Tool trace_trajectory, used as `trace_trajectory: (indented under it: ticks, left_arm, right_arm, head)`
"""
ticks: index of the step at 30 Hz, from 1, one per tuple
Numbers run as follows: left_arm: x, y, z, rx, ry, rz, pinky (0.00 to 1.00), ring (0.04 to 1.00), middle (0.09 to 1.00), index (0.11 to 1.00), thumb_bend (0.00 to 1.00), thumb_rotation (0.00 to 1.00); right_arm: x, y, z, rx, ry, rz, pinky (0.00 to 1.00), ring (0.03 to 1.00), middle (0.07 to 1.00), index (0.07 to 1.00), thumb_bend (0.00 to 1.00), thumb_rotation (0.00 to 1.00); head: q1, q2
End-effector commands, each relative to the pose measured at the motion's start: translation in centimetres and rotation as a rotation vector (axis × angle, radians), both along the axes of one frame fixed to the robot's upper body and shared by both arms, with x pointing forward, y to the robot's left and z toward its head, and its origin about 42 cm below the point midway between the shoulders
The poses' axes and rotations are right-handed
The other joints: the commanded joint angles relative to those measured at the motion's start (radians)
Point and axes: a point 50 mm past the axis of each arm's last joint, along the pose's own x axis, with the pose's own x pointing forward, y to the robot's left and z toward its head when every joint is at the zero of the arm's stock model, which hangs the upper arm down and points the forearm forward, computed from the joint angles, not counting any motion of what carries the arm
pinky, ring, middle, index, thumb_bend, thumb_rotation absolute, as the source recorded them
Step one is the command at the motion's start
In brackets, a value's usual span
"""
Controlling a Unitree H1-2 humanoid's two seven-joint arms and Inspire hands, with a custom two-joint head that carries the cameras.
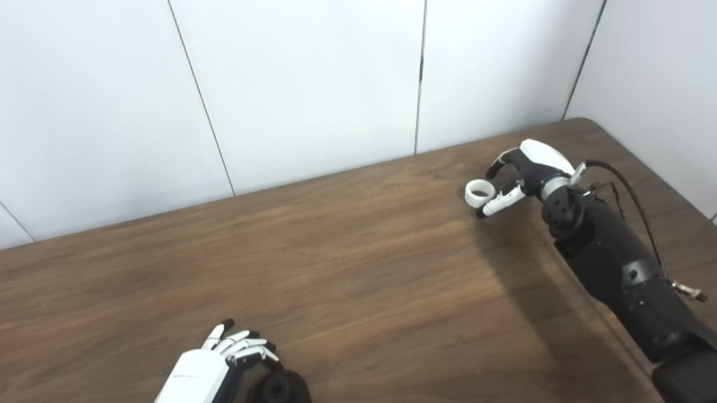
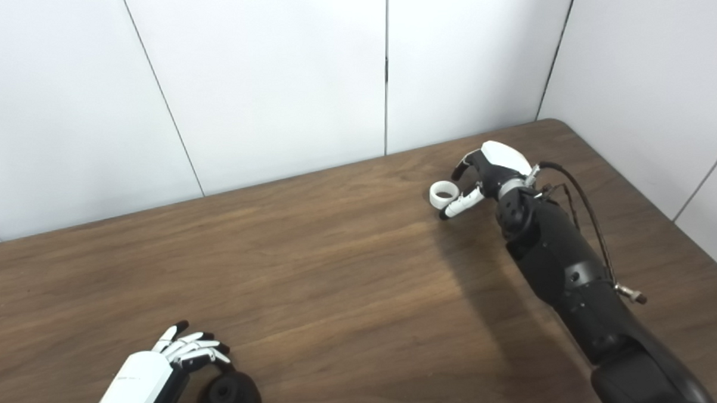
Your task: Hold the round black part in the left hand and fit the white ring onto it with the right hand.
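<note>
The round black part (image 1: 279, 395) lies on the wooden table (image 1: 361, 273) at the near left edge. My left hand (image 1: 212, 373) is right beside it on its left, fingers loosely curled over its upper left rim, not closed on it; the thumb is hidden. The white ring (image 1: 479, 192) lies on the table at the far right. My right hand (image 1: 521, 175) reaches to it from the right, with a finger above the ring and the thumb (image 1: 500, 201) against its near side. The hand is still part open at the ring. Both also show in the right eye view: ring (image 2: 443, 194), black part (image 2: 228, 397).
White wall panels (image 1: 306, 78) stand right behind the table's far edge. The table's right corner (image 1: 588, 125) is just beyond the right hand. A black cable (image 1: 633, 198) loops off the right forearm.
</note>
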Motion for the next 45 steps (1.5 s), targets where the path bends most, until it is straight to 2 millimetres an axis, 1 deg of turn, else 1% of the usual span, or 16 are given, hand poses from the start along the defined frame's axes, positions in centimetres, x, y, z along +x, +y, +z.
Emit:
trace_trajectory:
  ticks: [1,17,27,30,31,32,33,36,45]
  left_arm:
    - [-0.02,0.66,0.18,0.037,-0.013,0.002,0.98,0.85,0.753,0.484,0.52,0.05]
    - [0.0,0.65,0.13,0.035,-0.01,0.001,0.98,0.85,0.756,0.484,0.52,0.05]
    - [0.06,0.57,0.14,0.04,-0.016,-0.002,0.98,0.853,0.754,0.484,0.52,0.05]
    - [0.02,0.56,0.18,0.042,-0.014,0.0,0.98,0.853,0.754,0.484,0.52,0.05]
    - [0.03,0.56,0.19,0.04,-0.014,0.001,0.98,0.852,0.754,0.484,0.52,0.05]
    - [0.04,0.56,0.19,0.039,-0.014,0.001,0.98,0.85,0.754,0.484,0.52,0.05]
    - [0.05,0.54,0.21,0.037,-0.012,0.003,0.98,0.849,0.754,0.484,0.52,0.05]
    - [0.08,0.5,0.29,0.037,-0.011,0.005,0.99,0.853,0.755,0.484,0.52,0.05]
    - [0.18,0.39,0.42,0.04,-0.014,0.005,0.99,0.856,0.756,0.484,0.52,0.05]
  right_arm:
    - [1.24,0.35,3.51,-0.019,-0.103,0.013,0.8,0.916,0.87,0.65,0.84,0.23]
    - [1.3,0.64,3.58,-0.012,-0.093,0.018,0.81,0.922,0.876,0.658,0.83,0.23]
    - [1.43,0.67,3.52,-0.011,-0.089,0.02,0.79,0.922,0.881,0.656,0.83,0.22]
    - [1.48,0.56,3.37,0.0,-0.092,0.013,0.79,0.924,0.882,0.631,0.81,0.21]
    - [1.49,0.52,3.31,0.003,-0.099,0.008,0.81,0.92,0.875,0.562,0.67,0.17]
    - [1.5,0.49,3.27,0.005,-0.104,0.005,0.81,0.909,0.861,0.518,0.58,0.15]
    - [1.45,0.48,3.22,0.004,-0.111,0.003,0.81,0.905,0.856,0.503,0.55,0.14]
    - [1.3,0.42,3.16,-0.003,-0.116,0.004,0.81,0.891,0.84,0.487,0.52,0.13]
    - [1.21,0.18,3.04,-0.024,-0.11,0.02,0.84,0.906,0.836,0.486,0.52,0.13]
  head:
    - [0.001,0.003]
    - [0.002,0.005]
    - [0.012,0.012]
    - [0.012,0.013]
    - [0.012,0.013]
    - [0.012,0.013]
    - [0.013,0.013]
    - [0.013,0.013]
    - [0.015,0.014]
